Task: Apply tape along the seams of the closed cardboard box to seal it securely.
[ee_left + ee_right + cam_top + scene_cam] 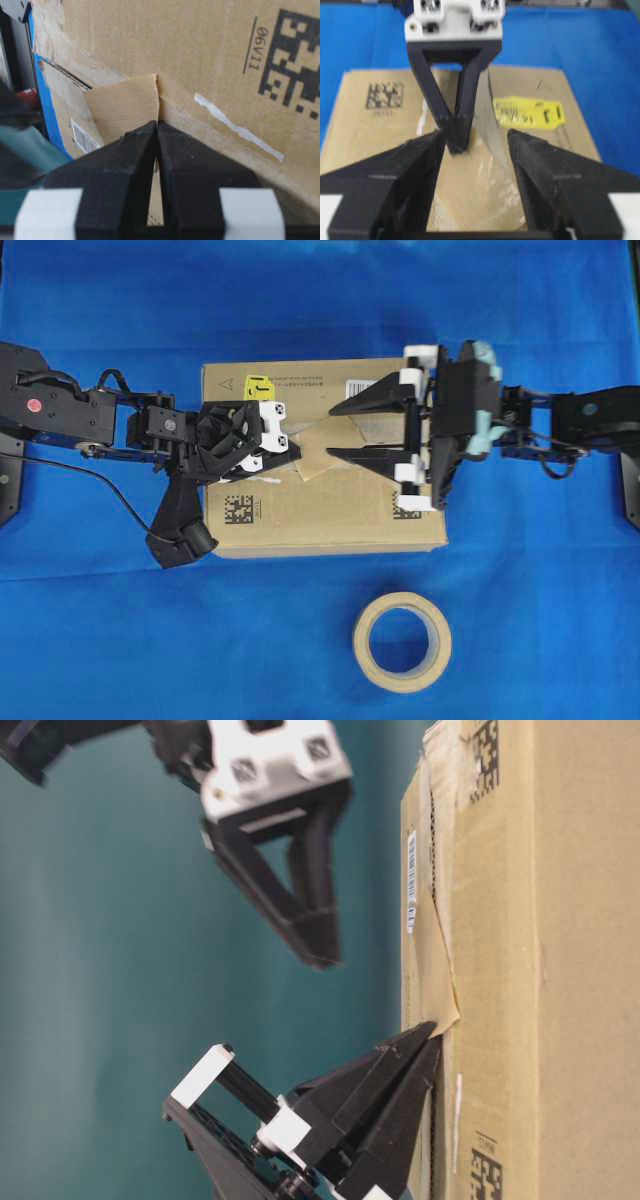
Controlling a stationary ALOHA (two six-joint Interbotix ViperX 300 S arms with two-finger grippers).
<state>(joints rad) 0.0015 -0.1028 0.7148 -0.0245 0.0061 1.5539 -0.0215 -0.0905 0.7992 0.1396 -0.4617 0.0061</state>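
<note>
The cardboard box (330, 515) lies flat mid-table. The tape (315, 455), a small tan piece, sits askew across the seam (70, 78) near the middle of the box top; one corner (452, 1012) lifts slightly. My left gripper (297, 452) is shut, its tips (157, 125) at the tape's left edge (125, 107). In the table-level view the left gripper (320, 955) is down at the box top with the tape's edge in it. My right gripper (331, 430) is open; its fingers straddle the tape (475, 185), tips in the air above the box top (432, 1032).
A round beige tape roll (402, 642) lies on the blue cloth in front of the box. A yellow sticker (258, 388) marks the box's back left, and two black square codes (238, 510) sit along its front edge.
</note>
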